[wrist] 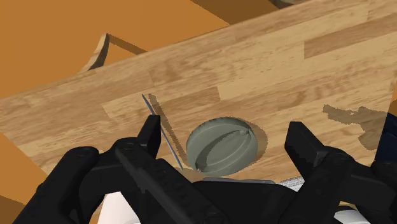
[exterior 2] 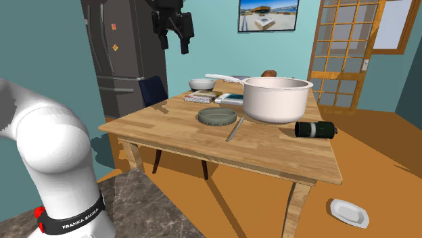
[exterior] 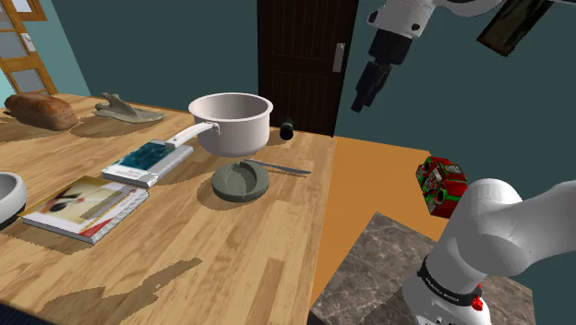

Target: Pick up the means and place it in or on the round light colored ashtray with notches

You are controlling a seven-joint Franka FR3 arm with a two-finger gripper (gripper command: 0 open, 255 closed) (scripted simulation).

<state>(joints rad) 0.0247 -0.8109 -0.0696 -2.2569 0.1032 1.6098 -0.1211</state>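
A thin grey utensil [exterior: 282, 168] lies flat on the wooden table [exterior: 231, 249], touching the edge of a round grey-green ashtray with notches [exterior: 241, 180]. In the second exterior view the utensil [exterior 2: 234, 128] lies between the ashtray [exterior 2: 217, 116] and the pot. My black gripper [exterior: 367, 92] hangs high above the table's near edge, open and holding nothing. It appears at the top of the second exterior view as well [exterior 2: 174, 37]. From the wrist, the gripper [wrist: 226, 137] looks down on the ashtray [wrist: 222, 147] and the utensil [wrist: 162, 130] far below.
A big white pot [exterior: 233, 122] with a long handle stands just behind the ashtray. A dark bottle [exterior 2: 315, 129] lies near the table's edge. Books [exterior: 88, 207], a bowl [exterior: 7, 196] and bread [exterior: 42, 110] sit farther along. A red-green box [exterior: 441, 184] is beside the arm.
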